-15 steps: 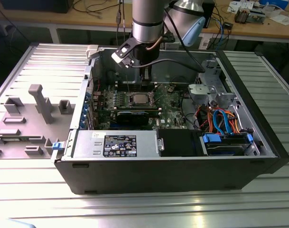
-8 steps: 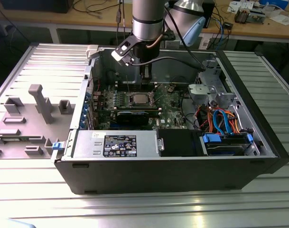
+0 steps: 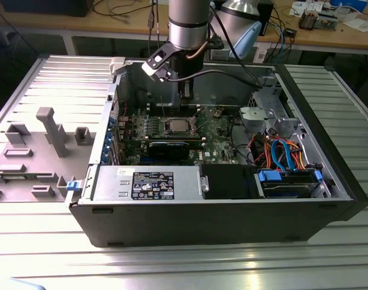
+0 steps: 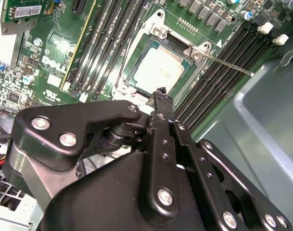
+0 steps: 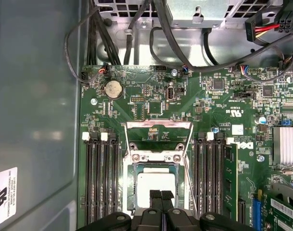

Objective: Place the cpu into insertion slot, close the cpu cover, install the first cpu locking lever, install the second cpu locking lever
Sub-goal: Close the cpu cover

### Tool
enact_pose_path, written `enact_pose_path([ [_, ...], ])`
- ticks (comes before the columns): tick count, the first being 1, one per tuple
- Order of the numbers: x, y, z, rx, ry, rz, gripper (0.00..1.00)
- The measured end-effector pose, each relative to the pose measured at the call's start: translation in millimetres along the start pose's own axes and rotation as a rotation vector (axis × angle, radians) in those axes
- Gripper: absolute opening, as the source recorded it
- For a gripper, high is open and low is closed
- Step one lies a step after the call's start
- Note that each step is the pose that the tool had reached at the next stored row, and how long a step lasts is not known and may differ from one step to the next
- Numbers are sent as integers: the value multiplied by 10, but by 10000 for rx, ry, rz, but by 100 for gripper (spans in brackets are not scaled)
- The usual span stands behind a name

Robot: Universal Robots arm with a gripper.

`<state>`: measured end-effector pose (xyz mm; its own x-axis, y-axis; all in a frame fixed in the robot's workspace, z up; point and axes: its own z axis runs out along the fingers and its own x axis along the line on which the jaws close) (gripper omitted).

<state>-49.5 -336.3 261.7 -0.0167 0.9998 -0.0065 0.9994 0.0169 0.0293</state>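
My gripper [image 5: 161, 194] is closed on nothing: the 2 fingertips [image 5: 156, 199] press together with no part between them. I hang right over the socket [image 4: 131, 57], with the tips over its edge nearest my wrist. I judge them well above it rather than touching, though I cannot be sure.

The chip [image 5: 156, 185] lies flat inside the socket, silver top up and square to the rim, so that step reads as done. The cover [image 5: 158, 126] stands raised off the socket on the side toward the coin battery [image 5: 113, 89], which is why the chip is bare. 1 lever [image 4: 230, 66] juts free from a corner of the socket across the memory slots [image 4: 218, 82], so I judge nothing is latched yet. Pressed together, my fingers make 1 narrow tip, which suits nudging thin metal better than pinching it.

The first wrist view looks straight down on the socket. There I see green board through the cover's window, and thin rods along 2 opposite sides of the socket. The second wrist view is slanted, so it adds the lever's free end and my tip above the socket. The exterior view adds my arm dropping straight into the open computer case [image 3: 202, 223]. It also shows the power supply box [image 3: 150, 184] on the socket's side nearer that camera.
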Motion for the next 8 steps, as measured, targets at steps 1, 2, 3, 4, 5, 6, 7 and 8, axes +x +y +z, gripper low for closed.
enact_pose_path([
  [1,0,0,-7,0,0,0,11],
  [2,0,0,-15,0,0,1,11],
  [3,0,1,-29,0,0,0,11],
  [4,0,1,-47,0,0,1,11],
  [5,0,2,-53,0,0,0,11],
  [6,0,2,-58,0,0,0,11],
  [7,0,2,-60,-2,1,0,11],
  [8,0,2,-60,-2,3,0,11],
])
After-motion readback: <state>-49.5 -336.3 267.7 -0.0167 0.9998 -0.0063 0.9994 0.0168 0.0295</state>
